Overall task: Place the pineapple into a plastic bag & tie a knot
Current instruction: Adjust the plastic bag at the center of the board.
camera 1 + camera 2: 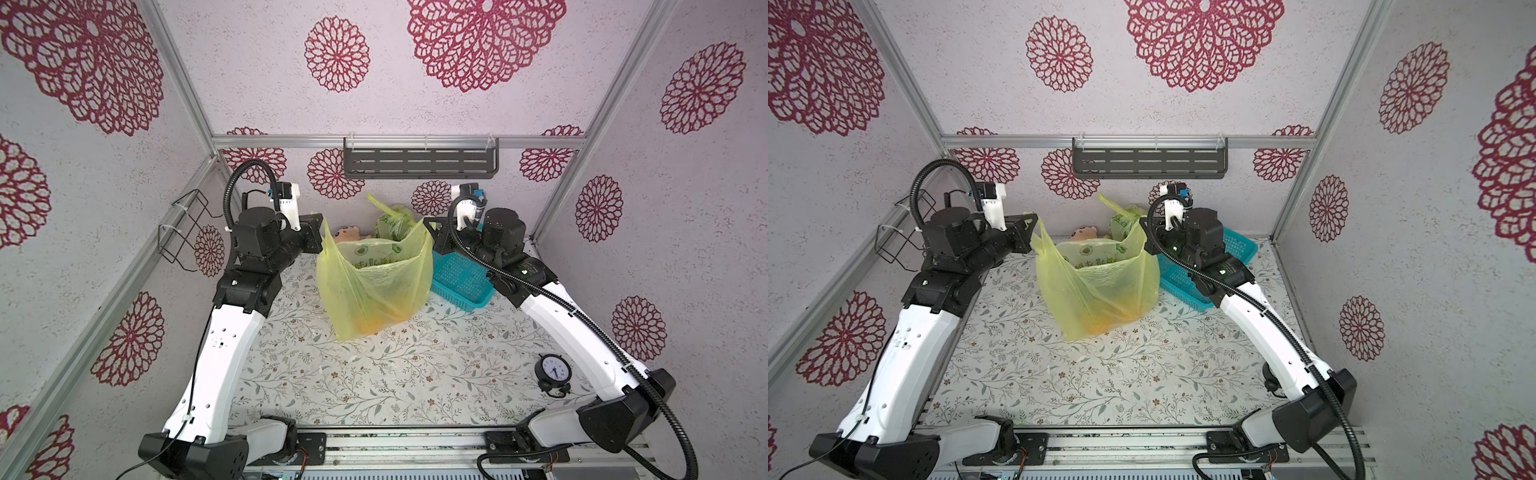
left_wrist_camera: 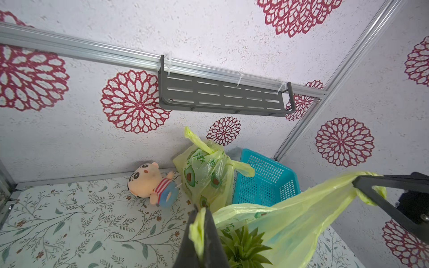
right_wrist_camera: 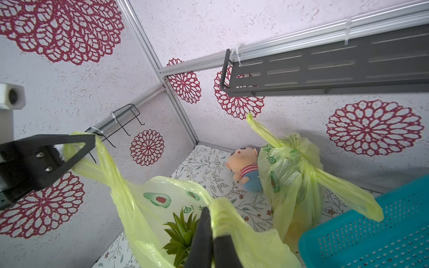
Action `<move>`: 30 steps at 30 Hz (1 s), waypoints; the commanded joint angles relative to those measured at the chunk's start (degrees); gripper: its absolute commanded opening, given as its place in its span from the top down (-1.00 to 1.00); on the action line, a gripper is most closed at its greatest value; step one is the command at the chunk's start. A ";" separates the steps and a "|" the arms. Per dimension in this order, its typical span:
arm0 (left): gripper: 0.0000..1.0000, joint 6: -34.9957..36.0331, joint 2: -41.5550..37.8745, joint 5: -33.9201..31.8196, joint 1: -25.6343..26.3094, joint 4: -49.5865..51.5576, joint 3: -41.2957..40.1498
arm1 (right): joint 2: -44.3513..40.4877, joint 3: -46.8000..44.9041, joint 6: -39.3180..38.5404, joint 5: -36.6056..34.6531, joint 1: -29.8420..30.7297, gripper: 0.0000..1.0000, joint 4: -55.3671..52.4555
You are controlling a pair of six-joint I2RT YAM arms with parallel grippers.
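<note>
- Your left gripper [image 1: 322,226] is pressed together on the bag's left handle [image 2: 196,228]. Your right gripper [image 1: 427,224] pinches the right handle [image 3: 220,208] likewise.
- You hold both handles raised and apart, so the bag [image 1: 374,282] stands upright with its mouth spread.
- The pineapple [image 1: 368,326] sits at the bag's bottom, crown up. Placement appears complete.
- Judgement: no knot is tied yet, and the handles must cross next.
- A tied bag [image 1: 392,222] and a basket [image 1: 457,278] stand close behind, so allow for them.
</note>
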State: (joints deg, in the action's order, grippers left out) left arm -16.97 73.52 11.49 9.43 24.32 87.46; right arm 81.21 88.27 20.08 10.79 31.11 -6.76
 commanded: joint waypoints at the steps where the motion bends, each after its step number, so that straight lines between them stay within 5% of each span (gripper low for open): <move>1: 1.00 0.27 -0.22 4.24 -0.95 -3.41 2.48 | -2.28 1.14 -1.27 0.38 -0.35 1.00 3.17; 8: 1.00 0.54 -3.07 11.59 -1.08 -5.57 -3.64 | -9.47 -8.96 -1.78 5.64 -0.35 1.00 3.12; 13: 0.94 -1.75 -9.43 19.66 -1.08 -12.74 -15.74 | -14.65 -16.99 -2.73 11.95 -0.31 1.00 4.48; 16: 0.65 -2.88 -12.86 20.97 -1.00 -16.41 -22.01 | -15.20 -18.83 -2.84 14.85 -0.33 1.00 5.17; 21: -0.50 -1.23 -17.98 20.17 -0.94 -16.23 -26.82 | -13.51 -18.18 -2.56 15.87 -0.33 1.00 5.18; 23: -0.76 0.29 -20.69 19.31 -0.83 -16.94 -29.67 | -12.73 -17.82 -2.41 15.86 -0.28 1.00 5.44; 25: -0.96 1.19 -23.42 18.39 -0.69 -18.07 -32.86 | -11.96 -17.47 -2.19 15.91 -0.35 1.00 5.84; 30: -0.95 1.31 -28.91 16.05 -0.14 -25.60 -41.68 | -10.28 -16.35 -1.97 16.60 -0.31 1.00 6.14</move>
State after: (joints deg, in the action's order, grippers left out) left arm -17.04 46.19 29.47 8.84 5.06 48.86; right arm 70.83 69.45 18.57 25.87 31.00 -3.70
